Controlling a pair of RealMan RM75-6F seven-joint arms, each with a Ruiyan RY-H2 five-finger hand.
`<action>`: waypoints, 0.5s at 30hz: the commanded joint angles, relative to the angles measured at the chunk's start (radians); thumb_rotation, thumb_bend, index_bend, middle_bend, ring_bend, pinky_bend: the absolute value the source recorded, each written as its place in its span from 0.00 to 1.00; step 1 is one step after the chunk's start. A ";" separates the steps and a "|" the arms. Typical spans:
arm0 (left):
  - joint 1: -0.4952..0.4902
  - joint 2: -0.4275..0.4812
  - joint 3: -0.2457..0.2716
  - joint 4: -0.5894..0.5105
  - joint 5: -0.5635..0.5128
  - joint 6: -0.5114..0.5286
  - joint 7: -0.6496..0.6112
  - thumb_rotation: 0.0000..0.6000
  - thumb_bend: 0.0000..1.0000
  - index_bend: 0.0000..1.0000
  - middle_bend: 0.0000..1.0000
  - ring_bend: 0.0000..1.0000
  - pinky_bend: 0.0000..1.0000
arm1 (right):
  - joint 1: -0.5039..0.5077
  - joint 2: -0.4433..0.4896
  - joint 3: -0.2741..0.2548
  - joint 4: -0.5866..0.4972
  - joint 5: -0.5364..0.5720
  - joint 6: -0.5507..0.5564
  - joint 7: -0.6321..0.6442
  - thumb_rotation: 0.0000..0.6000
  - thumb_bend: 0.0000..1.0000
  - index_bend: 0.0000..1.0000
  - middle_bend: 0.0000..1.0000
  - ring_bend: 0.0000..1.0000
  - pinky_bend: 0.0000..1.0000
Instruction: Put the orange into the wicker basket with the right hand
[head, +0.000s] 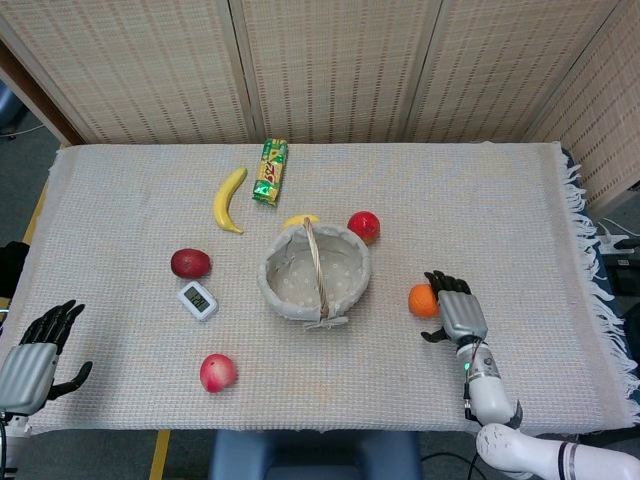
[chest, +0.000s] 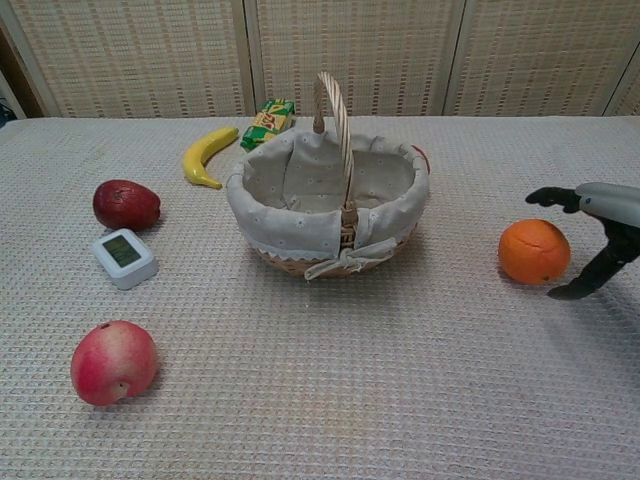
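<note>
The orange (head: 422, 300) (chest: 533, 251) lies on the cloth to the right of the wicker basket (head: 276, 285) (chest: 262, 215), which has a pale fabric lining and an upright handle. My right hand (head: 455, 308) (chest: 600, 230) hangs just right of the orange with its fingers spread and nothing in them. The fingertips reach over the fruit's top; I cannot tell whether they touch it. My left hand (head: 38, 350) rests open at the table's near left corner, seen only in the head view.
A peach (head: 219, 372) (chest: 114, 361) lies near the front left. A white timer (head: 198, 299) (chest: 124, 257), a dark red fruit (head: 190, 263) (chest: 126, 204), a banana (head: 229, 198) (chest: 207, 154) and a green packet (head: 270, 170) (chest: 267, 122) sit left and behind. A red apple (head: 364, 225) lies behind the basket.
</note>
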 joint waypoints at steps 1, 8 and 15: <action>0.000 0.002 -0.002 -0.001 -0.005 -0.003 -0.005 1.00 0.33 0.00 0.00 0.00 0.10 | 0.052 -0.060 0.015 0.048 0.065 0.005 -0.039 1.00 0.07 0.00 0.00 0.00 0.04; 0.000 0.006 -0.003 -0.002 -0.009 -0.006 -0.017 1.00 0.33 0.00 0.00 0.00 0.10 | 0.070 -0.159 0.025 0.129 -0.017 0.111 0.003 1.00 0.30 0.43 0.26 0.26 0.48; 0.000 0.007 -0.002 -0.003 -0.009 -0.006 -0.021 1.00 0.33 0.00 0.00 0.00 0.10 | 0.049 -0.148 0.013 0.120 -0.093 0.161 0.043 1.00 0.37 0.83 0.59 0.60 0.79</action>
